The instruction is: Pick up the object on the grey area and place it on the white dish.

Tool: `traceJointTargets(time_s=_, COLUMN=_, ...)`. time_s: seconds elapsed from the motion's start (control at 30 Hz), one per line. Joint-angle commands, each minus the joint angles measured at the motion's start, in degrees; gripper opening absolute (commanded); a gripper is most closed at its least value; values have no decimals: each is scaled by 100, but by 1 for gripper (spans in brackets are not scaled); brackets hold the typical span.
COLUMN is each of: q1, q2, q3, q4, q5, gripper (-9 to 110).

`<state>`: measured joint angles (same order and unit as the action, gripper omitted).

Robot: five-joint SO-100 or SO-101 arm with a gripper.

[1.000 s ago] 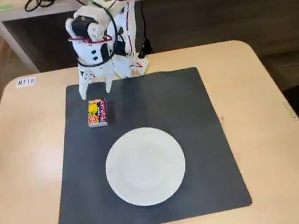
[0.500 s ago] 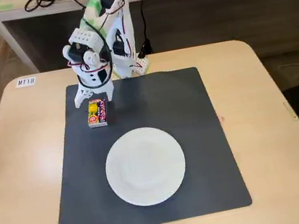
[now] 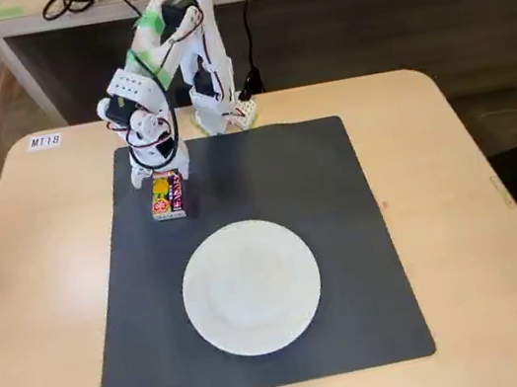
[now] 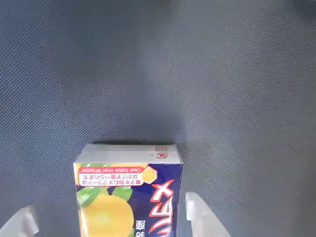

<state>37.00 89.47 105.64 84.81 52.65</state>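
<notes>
The small yellow packet [image 3: 167, 196] with red and blue print lies on the dark grey mat [image 3: 323, 192] near its far left corner. My gripper [image 3: 161, 174] is low over the packet's far end, pointing down. In the wrist view the packet [image 4: 129, 192] sits between my two fingertips [image 4: 202, 217]. The right one is almost at its edge and the left one stands apart from it, so my gripper [image 4: 111, 219] is open around the packet. The round white plate [image 3: 252, 287] lies empty on the mat, nearer the camera than the packet.
The arm's base [image 3: 216, 111] stands at the table's far edge with cables behind it. The light wooden tabletop [image 3: 509, 249] surrounds the mat. A small label [image 3: 44, 141] is at the far left corner.
</notes>
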Motion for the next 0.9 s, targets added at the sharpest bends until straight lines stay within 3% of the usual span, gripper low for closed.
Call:
traceJointTargets(time_s=0.0, q1=-62, q2=-62, q3=-281, q4=-35, q5=35, gripper=37)
traceJointTargets(time_s=0.47, q1=-229, q2=-492, q3=-290, q4=-229, q5=202, gripper=34)
traceJointTargets(time_s=0.73, q1=-220, q2=-721, q3=-334, q4=-729, q5=308, gripper=19)
traceJointTargets(time_s=0.87, q1=-237, q2=-686, q3=-457, q4=-562, q5=413, gripper=16)
